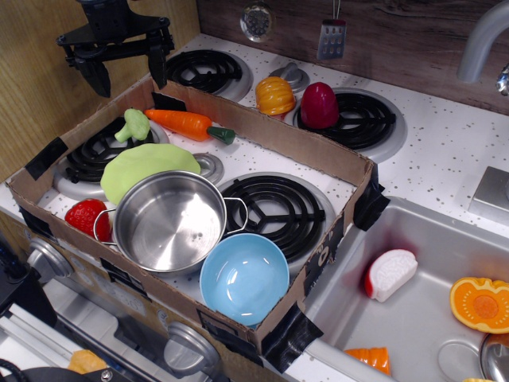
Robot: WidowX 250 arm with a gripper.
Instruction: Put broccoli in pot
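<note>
My gripper [127, 73] hangs with jaws apart at eleven o'clock above the broccoli [134, 124], whose carrot [188, 123] neighbour touching it could get snagged.
</note>
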